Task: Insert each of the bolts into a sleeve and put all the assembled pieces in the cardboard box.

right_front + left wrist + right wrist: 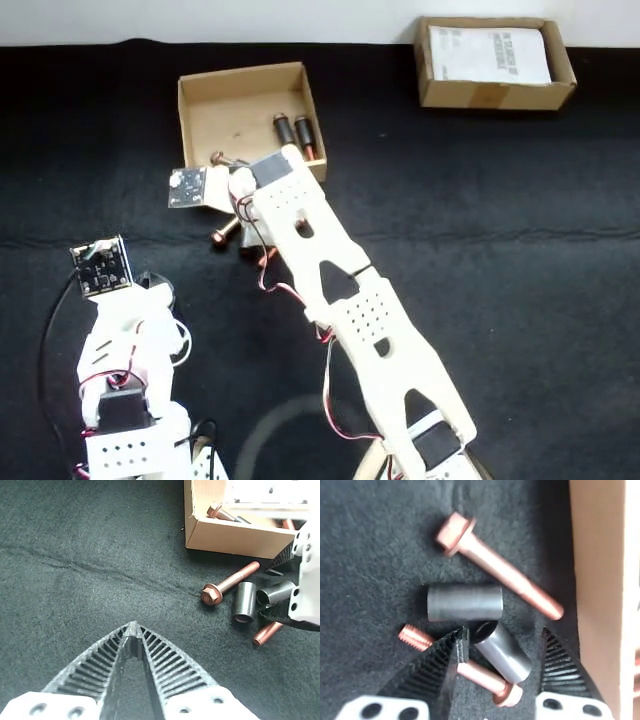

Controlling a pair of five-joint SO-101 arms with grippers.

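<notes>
Seen from above, two assembled pieces point(293, 130) lie in the box point(192, 100) while the right arm stretches to its near corner. A bolt point(224, 232) lies there on the mat point(500, 300), just outside the box. The left arm sits well apart at the table's near side, and a far box point(495, 95) holding a sheet stands at the back. From the left wrist, the left gripper point(132, 628) is clenched on nothing and points across the mat toward the loose parts: the bolt, a second sleeve point(244, 602) beside it, and a second bolt point(267, 632) by the other arm's fingers. From the right wrist, the right gripper point(503, 632) stands released, its jaws straddling a tilted sleeve point(502, 650) without pinching it. The job looks about half done, with two pairs unassembled, and the step in hand appears to be taking that sleeve. The next move calls for closing squarely on it. The second bolt touches the sleeve and runs under one finger, so it could be caught too, and the box wall crowds the other finger.
</notes>
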